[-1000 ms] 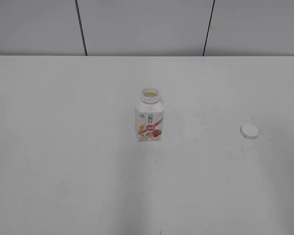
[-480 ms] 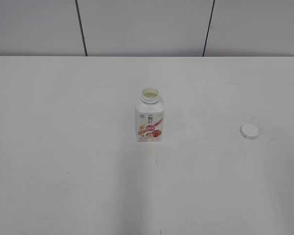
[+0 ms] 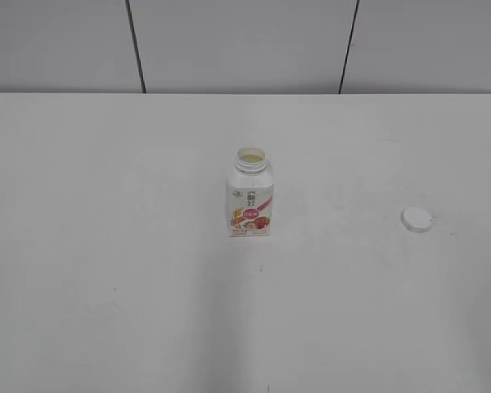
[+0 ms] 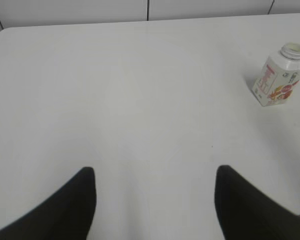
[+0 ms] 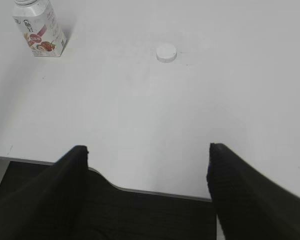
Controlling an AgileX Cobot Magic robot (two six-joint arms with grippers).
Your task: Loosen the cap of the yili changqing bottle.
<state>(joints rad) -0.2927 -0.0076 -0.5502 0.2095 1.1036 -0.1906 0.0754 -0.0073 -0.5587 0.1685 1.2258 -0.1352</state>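
Light, stiff yili changqing bottle upright, uncapped; cap well apart on tabletop; best gripped around squarish body; left tool and right tool wide, empty.

A plain white counter carries two things. The bottle stands upright on it with its neck uncovered, ahead of the left hand and off to that hand's right. The cap lies flat on the counter, well apart from the bottle, ahead of the right hand.
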